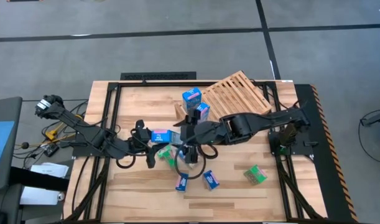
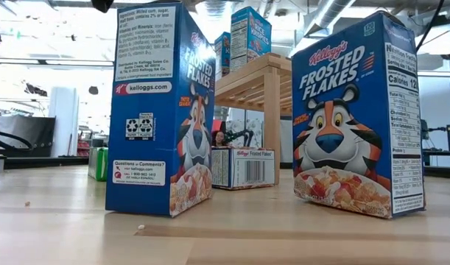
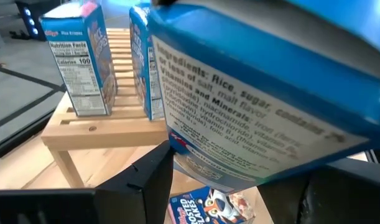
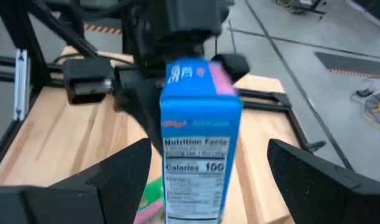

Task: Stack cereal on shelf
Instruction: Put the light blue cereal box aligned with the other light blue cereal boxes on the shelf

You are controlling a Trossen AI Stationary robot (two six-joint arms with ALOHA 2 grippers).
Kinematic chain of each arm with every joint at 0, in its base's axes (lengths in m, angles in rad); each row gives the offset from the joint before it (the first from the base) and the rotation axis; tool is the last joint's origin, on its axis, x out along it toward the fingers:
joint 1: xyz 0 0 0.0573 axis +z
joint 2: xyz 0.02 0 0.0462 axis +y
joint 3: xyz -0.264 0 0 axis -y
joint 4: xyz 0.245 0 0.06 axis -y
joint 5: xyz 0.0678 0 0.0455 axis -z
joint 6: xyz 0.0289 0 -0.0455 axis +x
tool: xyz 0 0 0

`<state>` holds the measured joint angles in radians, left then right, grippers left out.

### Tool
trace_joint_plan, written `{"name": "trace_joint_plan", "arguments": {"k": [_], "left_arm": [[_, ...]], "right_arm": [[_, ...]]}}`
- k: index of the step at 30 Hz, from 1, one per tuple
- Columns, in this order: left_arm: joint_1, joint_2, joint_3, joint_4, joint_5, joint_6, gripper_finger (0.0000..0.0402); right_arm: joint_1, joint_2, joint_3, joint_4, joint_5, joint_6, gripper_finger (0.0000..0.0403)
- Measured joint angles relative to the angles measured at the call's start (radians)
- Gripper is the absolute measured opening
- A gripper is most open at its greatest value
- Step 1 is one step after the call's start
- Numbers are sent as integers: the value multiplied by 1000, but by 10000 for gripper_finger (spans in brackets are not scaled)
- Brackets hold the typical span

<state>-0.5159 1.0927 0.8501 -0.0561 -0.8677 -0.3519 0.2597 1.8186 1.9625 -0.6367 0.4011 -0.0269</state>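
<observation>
Plank table (image 1: pixel 134 193) bearing rack (image 1: pixel 237 93), boxes (image 1: pixel 255 175)

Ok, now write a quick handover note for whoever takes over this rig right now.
Left gripper: shut on a blue cereal box, held above the table's middle.
Right gripper: open, facing that box, holding nothing.
Shelf: at the table's far side, with two blue boxes upright on its left end.
Done: those two placed.
Left: shelve the held box, then the loose ones on the table: three blue, a green one, and another green one under the arms.
</observation>
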Motion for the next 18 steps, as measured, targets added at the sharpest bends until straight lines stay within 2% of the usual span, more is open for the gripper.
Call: {"name": "trace_joint_plan", "arguments": {"k": [8,18], "left_arm": [[0,0,0,27,-8,26,183],[1,0,0,39,-9,34,183]], "right_arm": [[-7,2,-1,36,-36,-1,345],[-27,2,-3,58,-59,-16,321]]}}
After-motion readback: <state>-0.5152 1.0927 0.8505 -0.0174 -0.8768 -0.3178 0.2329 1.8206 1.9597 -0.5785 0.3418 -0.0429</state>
